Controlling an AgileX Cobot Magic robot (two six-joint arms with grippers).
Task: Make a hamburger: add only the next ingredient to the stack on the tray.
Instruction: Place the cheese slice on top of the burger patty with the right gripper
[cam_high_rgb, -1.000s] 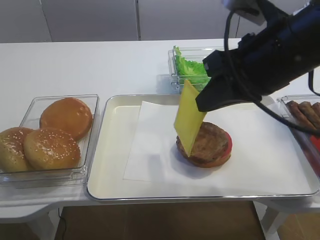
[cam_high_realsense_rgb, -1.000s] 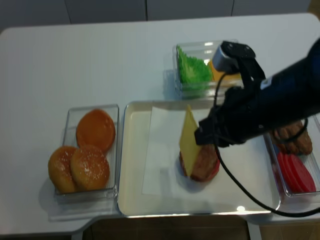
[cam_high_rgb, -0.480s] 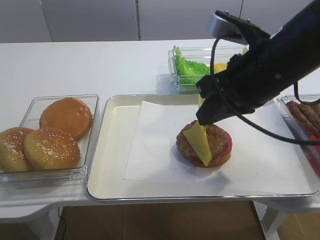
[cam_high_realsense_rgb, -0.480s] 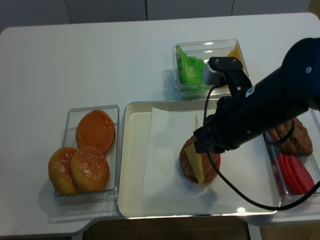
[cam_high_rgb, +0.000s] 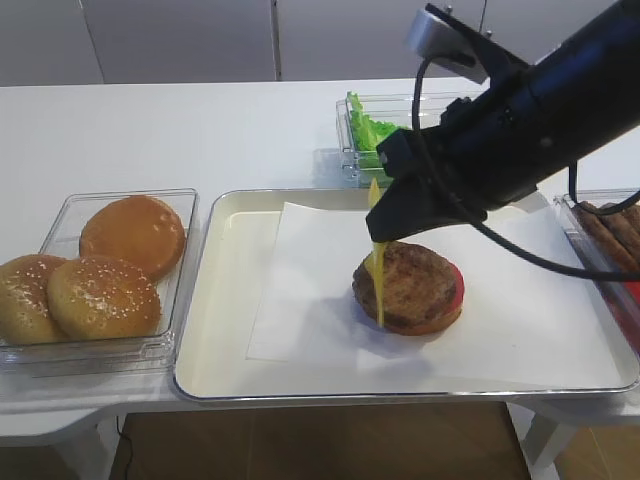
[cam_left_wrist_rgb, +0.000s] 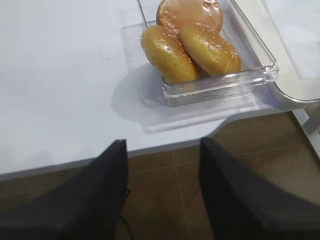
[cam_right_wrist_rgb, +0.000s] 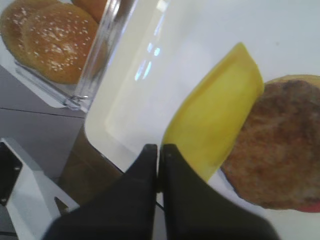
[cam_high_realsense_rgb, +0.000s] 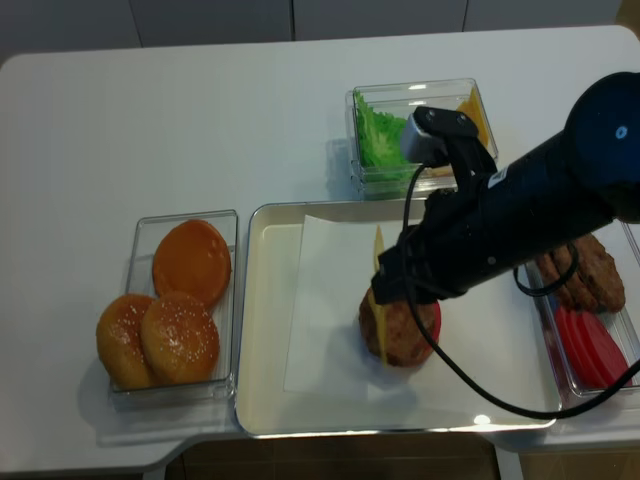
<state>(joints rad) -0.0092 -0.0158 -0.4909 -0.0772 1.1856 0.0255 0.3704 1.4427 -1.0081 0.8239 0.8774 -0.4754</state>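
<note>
the right tool (cam_right_wrist_rgb: 158, 156) pinches the cheese slice (cam_right_wrist_rgb: 215, 117), which hangs edge-on against the stack's (cam_high_rgb: 415, 288) left side (left tool (cam_left_wrist_rgb: 162, 190) spread open over the tabletop (cam_left_wrist_rgb: 55, 75) edge).

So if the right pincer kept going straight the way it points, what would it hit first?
Probably the paper-lined tray, just left of the patty. The right pincer, shut on the cheese slice, points down there, though depth is uncertain.
</note>
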